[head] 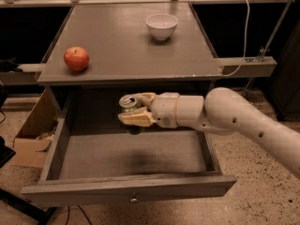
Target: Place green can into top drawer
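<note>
The green can (128, 103), with its silver top up, is held upright in my gripper (137, 109), whose cream fingers (138, 119) are shut around its sides. The can hangs above the inside of the top drawer (126, 156), near its back middle, clear of the drawer floor. The drawer is pulled fully open below the grey table; its front panel with a small round knob (134, 199) faces the camera. My white arm reaches in from the right.
On the grey table top (126, 46) a red apple (76, 58) sits front left and a white bowl (161, 26) at the back right of centre. A cardboard box (33, 130) stands on the floor left of the drawer. A white cable (243, 41) runs at the right.
</note>
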